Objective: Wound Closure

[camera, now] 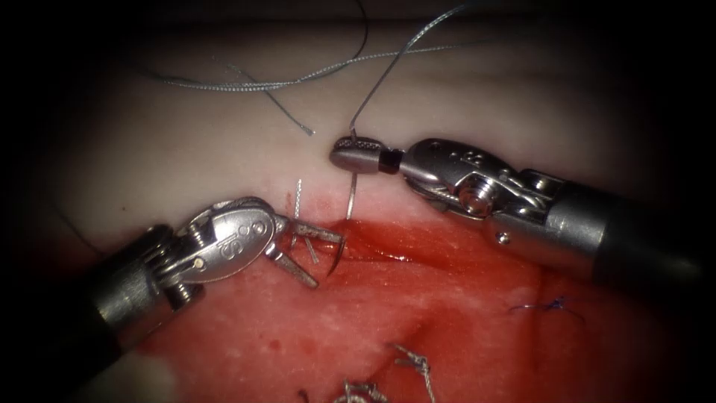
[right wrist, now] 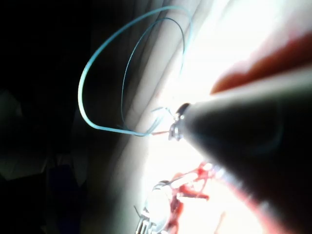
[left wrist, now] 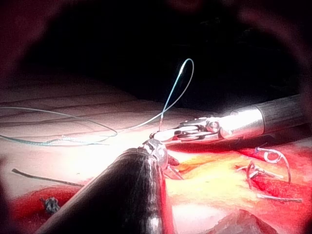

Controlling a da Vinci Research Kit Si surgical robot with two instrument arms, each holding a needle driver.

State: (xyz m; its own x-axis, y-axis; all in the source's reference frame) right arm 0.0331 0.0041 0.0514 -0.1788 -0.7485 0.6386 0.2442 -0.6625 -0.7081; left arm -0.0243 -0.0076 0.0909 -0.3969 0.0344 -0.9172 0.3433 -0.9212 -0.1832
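- Your right arm's steel needle driver (camera: 356,155) comes in from 3 o'clock with its jaws clenched on the thin curved steel needle (camera: 350,195), grasping it at the thread end of the curve.
- That needle hangs from the jaws toward 6 o'clock, its long axis running roughly 12 to 6. Its lower arc meets the tissue at the red edge of the cut (camera: 380,250) and curves on toward 7 o'clock; you cannot tell how deep the point sits.
- Your left arm's steel needle driver (camera: 322,257) enters from 8 o'clock with its jaws spread wide in a V that opens toward 3 o'clock. It holds nothing; the upper jaw tip lies just beside the needle's lower arc, on the left of the cut.
- The grey-blue braided thread (camera: 388,71) leaves the right tool's jaws toward 1 o'clock and loops across the pale pork-belly tissue (camera: 186,142) at 12 o'clock.
- Short cut ends of thread (camera: 418,366) lie on the red wet tissue at 6 o'clock.
- In the left wrist view, the right tool (left wrist: 168,135) holds the thread (left wrist: 178,87) arcing upward.
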